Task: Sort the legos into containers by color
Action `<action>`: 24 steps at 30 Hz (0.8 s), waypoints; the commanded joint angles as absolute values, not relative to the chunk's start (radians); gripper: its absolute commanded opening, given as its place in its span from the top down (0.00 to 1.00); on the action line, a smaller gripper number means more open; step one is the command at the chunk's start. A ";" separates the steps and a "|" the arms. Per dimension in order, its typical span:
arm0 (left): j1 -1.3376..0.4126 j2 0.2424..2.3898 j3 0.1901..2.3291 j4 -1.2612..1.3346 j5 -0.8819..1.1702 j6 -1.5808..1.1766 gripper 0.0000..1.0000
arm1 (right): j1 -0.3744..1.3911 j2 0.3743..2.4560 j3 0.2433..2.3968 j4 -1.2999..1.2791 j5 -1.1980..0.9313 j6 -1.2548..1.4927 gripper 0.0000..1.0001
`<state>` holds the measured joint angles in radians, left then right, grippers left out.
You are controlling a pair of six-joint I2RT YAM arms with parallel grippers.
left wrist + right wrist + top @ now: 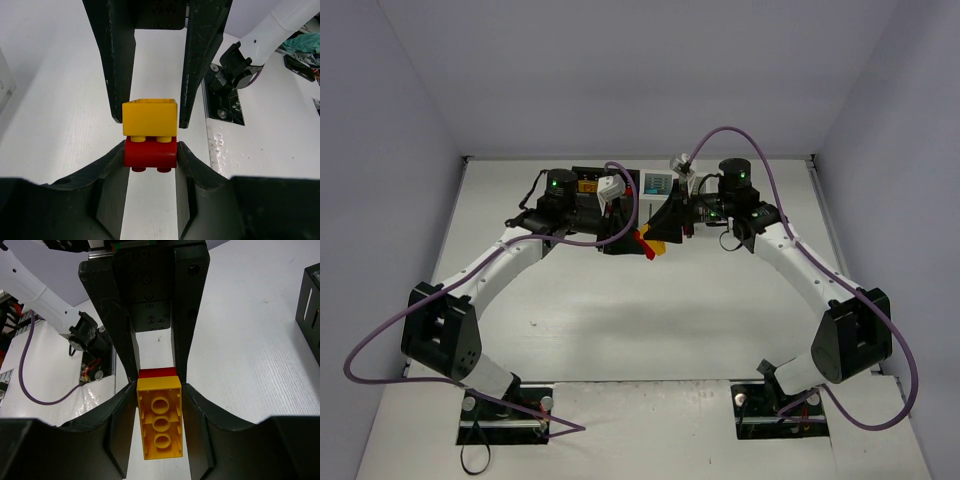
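Observation:
A red brick and a yellow brick are stuck together and held in the air between my two grippers. My left gripper is shut on the red brick. My right gripper is shut on the yellow brick, whose hollow underside faces the right wrist camera, with the red brick behind it. In the top view the pair, red and yellow, hangs just in front of the containers. Other bricks show in the containers.
The row of bins stands at the back of the table, partly hidden by both wrists. A black slotted bin shows at the right edge of the right wrist view. Purple cables loop over both arms.

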<state>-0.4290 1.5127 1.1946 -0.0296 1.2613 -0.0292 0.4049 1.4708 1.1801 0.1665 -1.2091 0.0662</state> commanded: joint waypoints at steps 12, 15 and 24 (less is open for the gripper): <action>-0.411 1.491 1.229 0.009 1.272 -0.005 1.00 | 0.397 1.442 1.189 0.215 -1.209 0.066 1.00; -0.407 1.497 1.201 0.005 1.272 -0.002 1.00 | 0.390 1.431 1.190 0.212 -1.198 0.069 1.00; -0.379 1.491 1.109 0.054 1.227 -0.015 1.00 | 0.325 1.379 1.201 0.213 -1.183 0.086 1.00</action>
